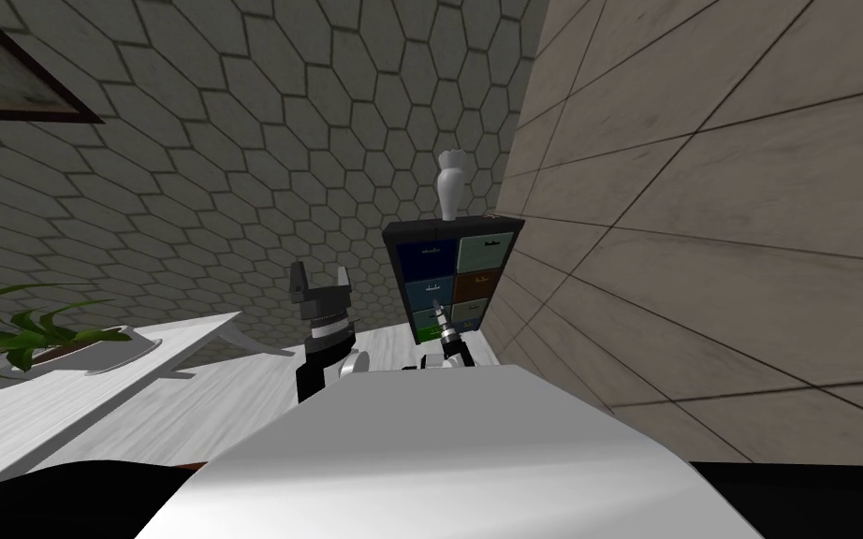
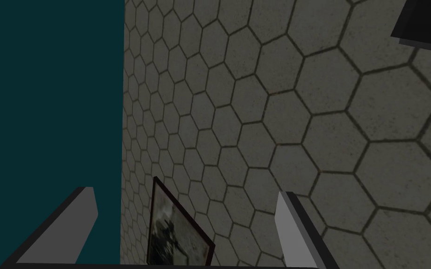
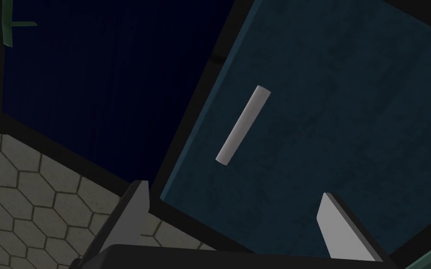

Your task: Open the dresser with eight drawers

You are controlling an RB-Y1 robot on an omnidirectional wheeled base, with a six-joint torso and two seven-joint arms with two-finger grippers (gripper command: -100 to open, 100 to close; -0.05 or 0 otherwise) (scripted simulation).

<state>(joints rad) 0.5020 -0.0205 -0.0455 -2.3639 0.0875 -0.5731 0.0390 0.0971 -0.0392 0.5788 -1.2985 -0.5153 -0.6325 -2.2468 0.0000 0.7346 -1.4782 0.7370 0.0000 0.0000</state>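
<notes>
Dresser [image 1: 455,267] drawer handle [image 3: 243,125] ahead of right gripper [image 3: 233,191], jaws spread, empty; left gripper [image 2: 185,191] likewise.

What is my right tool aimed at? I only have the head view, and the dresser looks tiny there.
Observer: The right tool is open, facing a teal drawer front.
Operator: Has it grabbed anything?
Observer: No. The grey bar handle lies ahead of its fingertips, untouched.
Operator: Squared up?
Observer: No, that handle runs at a slant to the line between the fingertips.
</notes>
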